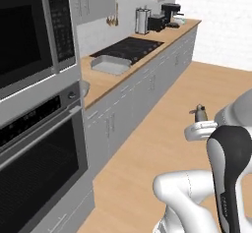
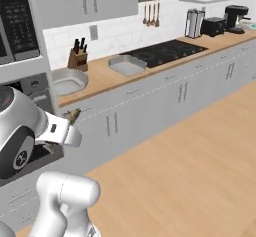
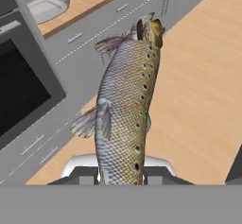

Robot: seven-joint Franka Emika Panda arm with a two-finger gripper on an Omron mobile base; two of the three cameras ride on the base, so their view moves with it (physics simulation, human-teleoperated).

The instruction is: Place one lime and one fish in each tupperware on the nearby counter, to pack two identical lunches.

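Counter (image 2: pixel 100 78) runs along the tile wall to your left, over grey drawers. Tupperware (image 1: pixel 110 64) sits on it just beside the black cooktop (image 1: pixel 129 47); you see a second tub (image 2: pixel 67 81) farther down, near the knife block (image 2: pixel 77 56). Your gripper (image 3: pixel 122 175) hangs over the wood floor, well apart from the counter, clenched on the fish (image 3: pixel 125 109), tail end pinched between the fingers, head pointing away.
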